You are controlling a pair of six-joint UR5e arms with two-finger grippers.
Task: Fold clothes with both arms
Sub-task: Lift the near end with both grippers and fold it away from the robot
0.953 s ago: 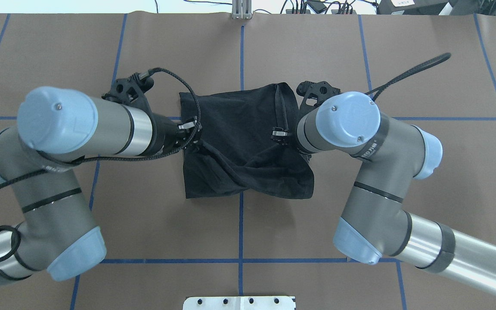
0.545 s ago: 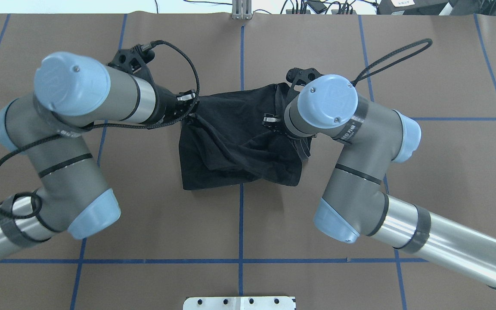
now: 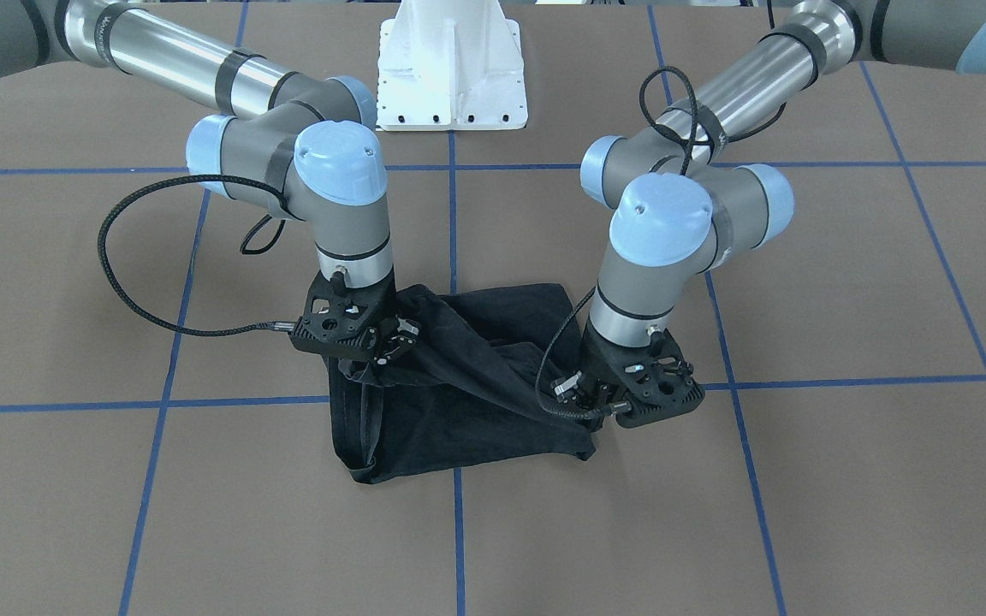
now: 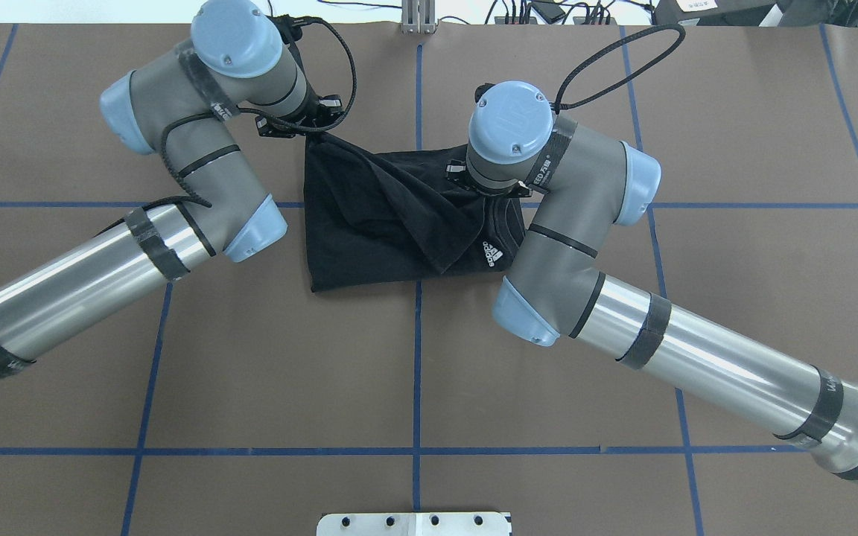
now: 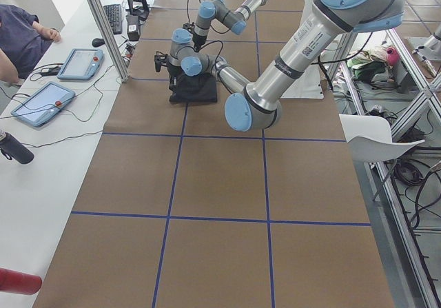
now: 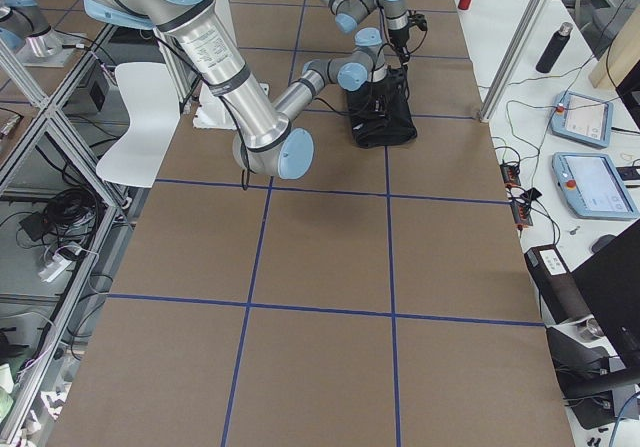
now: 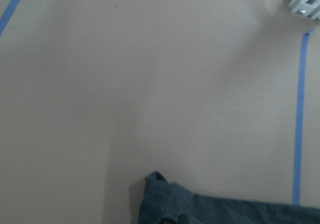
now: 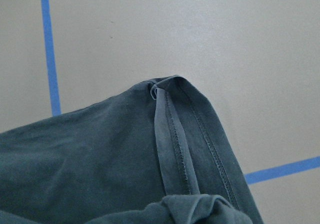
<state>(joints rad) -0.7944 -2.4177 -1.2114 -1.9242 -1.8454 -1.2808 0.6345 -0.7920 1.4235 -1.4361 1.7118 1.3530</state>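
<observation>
The black T-shirt (image 4: 377, 231) lies bunched and partly folded on the brown table, its white Adidas logo (image 4: 494, 253) showing at the near right. A taut fold of cloth (image 3: 459, 368) runs between both grippers. My left gripper (image 4: 308, 126) (image 3: 577, 392) is shut on the shirt's far left corner. My right gripper (image 4: 461, 173) (image 3: 390, 342) sits under its wrist, shut on the shirt's right part. The left wrist view shows only a shirt corner (image 7: 165, 199). In the right wrist view a hemmed shirt edge (image 8: 175, 134) hangs over the table. No fingers show in either wrist view.
The white base pedestal (image 3: 450, 77) stands at the robot's side of the table. Blue tape lines (image 4: 418, 357) grid the brown surface. A metal post (image 4: 418, 18) stands at the far edge. Side benches hold tablets (image 5: 76, 63) and a bottle (image 6: 555, 47); a person's sleeve (image 5: 17, 32) shows.
Both arms have swung away from the robot, pulling the shirt's edge toward the far side. The left gripper went further. The Adidas logo has come into sight.
</observation>
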